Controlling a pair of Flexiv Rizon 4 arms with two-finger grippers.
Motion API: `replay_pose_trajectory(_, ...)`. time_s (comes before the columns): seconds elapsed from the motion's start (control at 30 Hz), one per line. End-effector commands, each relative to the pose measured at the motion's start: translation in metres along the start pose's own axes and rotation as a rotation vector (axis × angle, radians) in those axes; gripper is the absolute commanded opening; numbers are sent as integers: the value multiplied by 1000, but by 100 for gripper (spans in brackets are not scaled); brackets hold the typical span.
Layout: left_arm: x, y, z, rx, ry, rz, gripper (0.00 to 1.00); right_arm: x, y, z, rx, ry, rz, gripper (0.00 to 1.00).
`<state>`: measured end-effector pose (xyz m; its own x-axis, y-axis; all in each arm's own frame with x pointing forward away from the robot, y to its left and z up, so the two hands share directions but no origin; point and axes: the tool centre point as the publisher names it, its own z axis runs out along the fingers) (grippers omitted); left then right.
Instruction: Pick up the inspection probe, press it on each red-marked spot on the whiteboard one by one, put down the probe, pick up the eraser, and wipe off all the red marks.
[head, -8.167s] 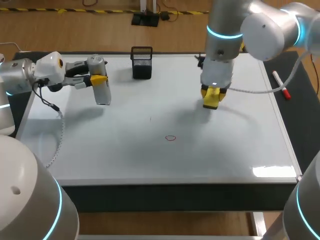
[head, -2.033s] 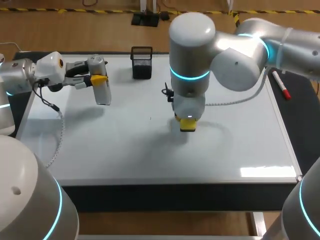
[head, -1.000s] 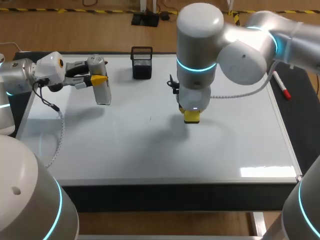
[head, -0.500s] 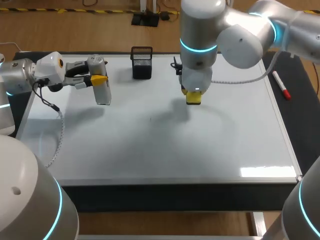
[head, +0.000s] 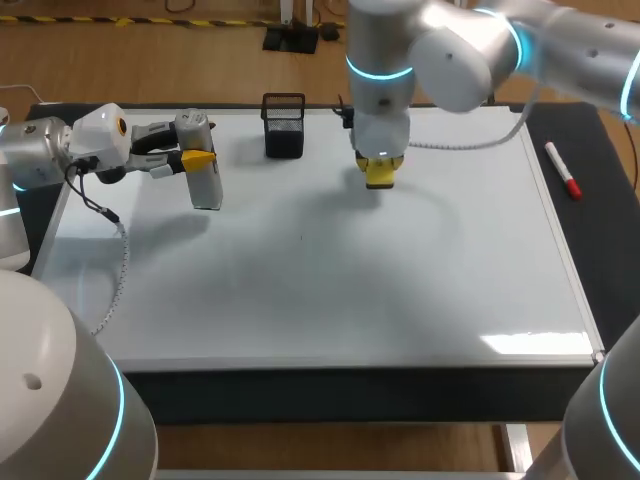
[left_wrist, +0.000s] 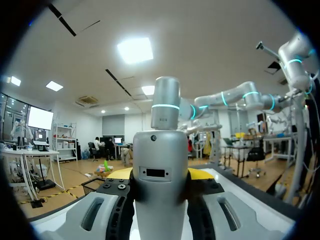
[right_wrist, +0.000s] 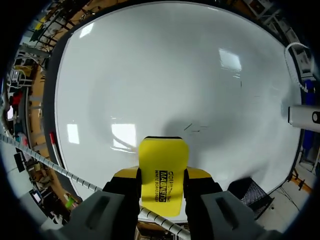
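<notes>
The inspection probe (head: 205, 180), a grey and white handheld unit, hangs above the whiteboard's (head: 330, 290) far left part, and my left gripper (head: 197, 160) is shut on it. In the left wrist view the probe (left_wrist: 159, 150) stands between the yellow fingertips (left_wrist: 121, 173). My right gripper (head: 381, 168) is shut on the yellow eraser (head: 380, 175), near the board's far middle. The right wrist view shows the eraser (right_wrist: 163, 172) between the fingers, over the white surface (right_wrist: 150, 75). No red mark shows on the board; only faint dark ticks (head: 301, 237) do.
A black mesh basket (head: 284, 125) stands at the board's far edge, left of my right gripper. A red-capped marker (head: 562, 170) lies on the dark mat beyond the board's right edge. The basket (right_wrist: 252, 192) also shows beside the right gripper's fingers.
My right arm has carried the eraser from the board's middle toward its far edge. The red circle seen at the start is gone. The left arm and probe have not moved.
</notes>
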<state>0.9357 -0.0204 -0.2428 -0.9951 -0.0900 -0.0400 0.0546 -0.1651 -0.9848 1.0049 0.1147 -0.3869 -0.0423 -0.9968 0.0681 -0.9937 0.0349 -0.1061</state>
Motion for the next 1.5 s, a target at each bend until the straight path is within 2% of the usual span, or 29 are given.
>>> replay_pose_trajectory(0.03, 0, -1, 0, 0, 1, 1, 0, -2, -19, 16, -50, -5, 0, 0)
replay_pose_trajectory(0.37, 0, -1, 0, 0, 1, 1, 0, -3, -29, 25, -63, -4, 5, 0)
replay_pose_trajectory(1.5, 0, -1, 0, 0, 1, 1, 0, 1, -31, 43, -104, 11, -36, 0)
